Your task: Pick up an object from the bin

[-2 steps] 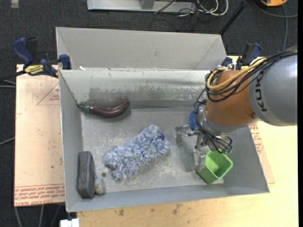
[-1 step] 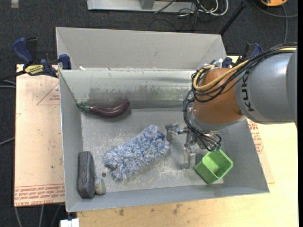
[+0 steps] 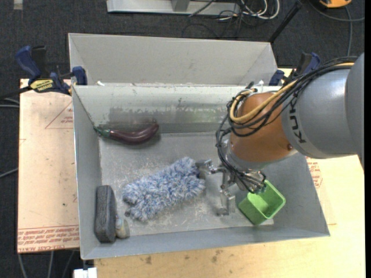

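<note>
Where the jaws hang between blue fluffy duster [image 3: 162, 189] and green cup [image 3: 264, 206], their spacing cannot be told.

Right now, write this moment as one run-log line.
gripper: low in grey bin | between: blue fuzzy duster, green cup | grasp: none visible

- Purple eggplant [image 3: 132, 134]: lies on side against far wall of grey metal bin [image 3: 174, 62], left of middle, stem end pointing left.
- Blue shaggy duster head [image 3: 162, 187]: mid-floor, lying diagonally, well apart from eggplant.
- Dark grey rectangular block [image 3: 105, 213]: near-left corner, long side along left wall.
- Small beige pebble-like lump [image 3: 122, 229]: just beside block's near end.
- Loose cables [image 3: 255, 2]: on dark carpet [image 3: 58, 10] beyond bin.
</note>
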### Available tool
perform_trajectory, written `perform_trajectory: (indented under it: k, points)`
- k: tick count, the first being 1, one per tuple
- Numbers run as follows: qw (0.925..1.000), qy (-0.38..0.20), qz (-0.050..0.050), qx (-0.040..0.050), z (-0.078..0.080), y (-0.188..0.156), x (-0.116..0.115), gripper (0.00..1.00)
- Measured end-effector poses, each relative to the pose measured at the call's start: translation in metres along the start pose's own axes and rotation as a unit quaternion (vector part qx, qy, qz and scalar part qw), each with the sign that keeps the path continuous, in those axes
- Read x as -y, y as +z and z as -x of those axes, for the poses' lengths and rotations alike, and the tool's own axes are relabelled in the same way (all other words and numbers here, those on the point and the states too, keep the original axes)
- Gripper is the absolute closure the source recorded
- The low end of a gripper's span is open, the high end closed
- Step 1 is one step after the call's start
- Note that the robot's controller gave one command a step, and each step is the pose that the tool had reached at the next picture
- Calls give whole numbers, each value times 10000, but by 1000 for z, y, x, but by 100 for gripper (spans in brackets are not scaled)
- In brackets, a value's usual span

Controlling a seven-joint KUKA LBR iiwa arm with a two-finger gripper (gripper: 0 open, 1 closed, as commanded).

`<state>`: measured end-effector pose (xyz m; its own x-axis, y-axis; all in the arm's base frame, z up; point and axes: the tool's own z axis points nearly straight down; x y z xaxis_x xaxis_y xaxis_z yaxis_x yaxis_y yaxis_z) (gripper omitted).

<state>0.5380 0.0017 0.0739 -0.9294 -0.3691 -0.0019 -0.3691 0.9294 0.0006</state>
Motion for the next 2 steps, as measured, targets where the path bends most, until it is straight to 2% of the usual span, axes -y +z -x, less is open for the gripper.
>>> perform_trajectory:
  k: [1, 2]
  points:
    - [9987, -500, 0, -8, 52, 3, -14, 0]
    - [9981, -610, -14, 47, 63, 3, -29, 0]
